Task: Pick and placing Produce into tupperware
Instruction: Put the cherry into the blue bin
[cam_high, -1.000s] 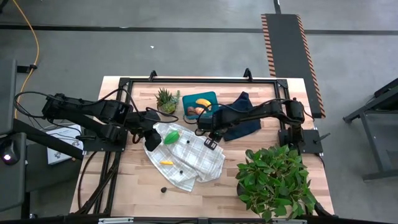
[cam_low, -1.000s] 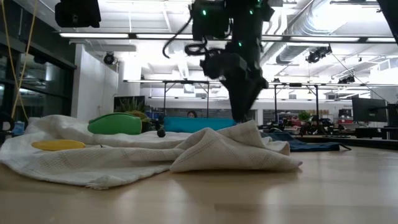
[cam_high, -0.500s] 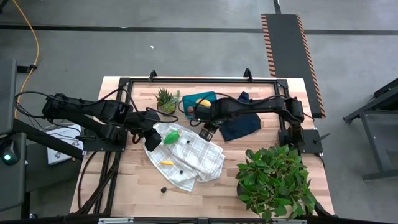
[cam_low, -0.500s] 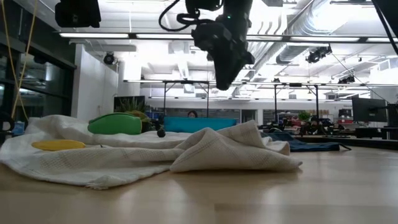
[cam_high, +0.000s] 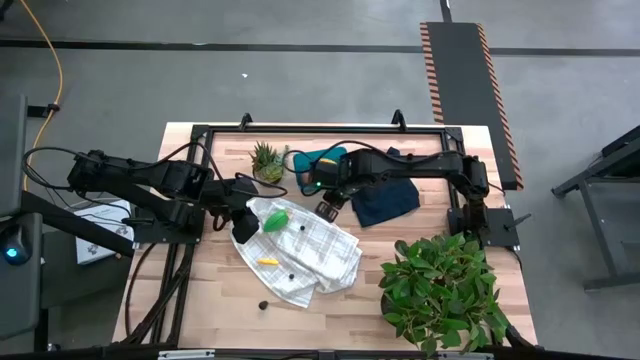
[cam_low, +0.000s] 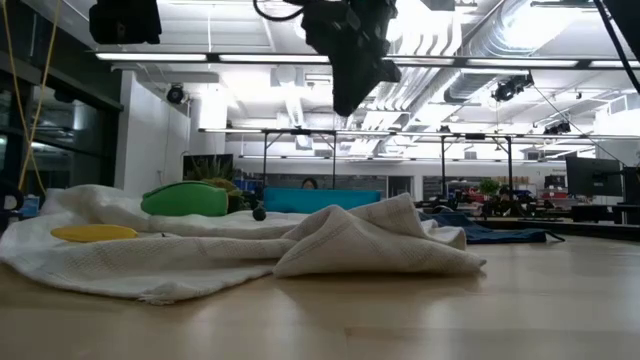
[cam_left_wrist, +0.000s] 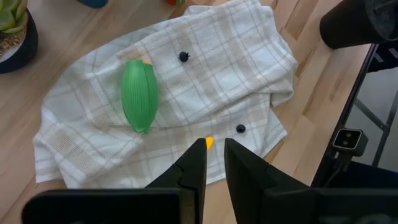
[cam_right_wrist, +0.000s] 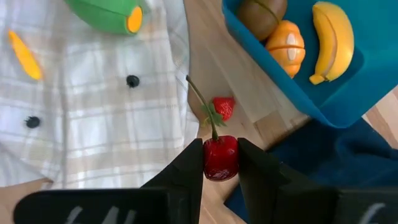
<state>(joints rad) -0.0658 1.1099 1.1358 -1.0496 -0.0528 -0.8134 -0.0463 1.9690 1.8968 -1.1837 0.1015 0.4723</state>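
My right gripper (cam_right_wrist: 221, 163) hangs above the bare wood between the white plaid cloth (cam_high: 300, 250) and the teal tupperware (cam_right_wrist: 298, 87), shut on a red cherry. The tupperware holds a yellow banana (cam_right_wrist: 334, 37), an orange piece (cam_right_wrist: 286, 46) and a brown piece (cam_right_wrist: 261, 15). A red strawberry (cam_right_wrist: 224, 107) lies on the wood below the gripper. On the cloth lie a green piece (cam_high: 277, 220), a small yellow piece (cam_high: 266, 261) and dark berries (cam_right_wrist: 132, 81). My left gripper (cam_left_wrist: 214, 152) waits, slightly open, over the cloth's left edge. My right gripper pinches the cherry's round red body (cam_right_wrist: 221, 155) between its two fingers, coming from above and pointing down. The green stem (cam_right_wrist: 202, 106) sticks out past the fingertips. The cherry is lifted clear of the table and cloth.
A small spiky potted plant (cam_high: 267, 160) stands left of the tupperware. A dark navy cloth (cam_high: 390, 200) lies under my right arm. A big leafy plant (cam_high: 445, 290) fills the near right corner. One dark berry (cam_high: 263, 305) lies on the wood near the near edge.
My right gripper has risen from the cloth's right part and moved toward the far edge and a little left, nearer the tupperware, staying high above the table. The cloth and the pieces on it lie as before.
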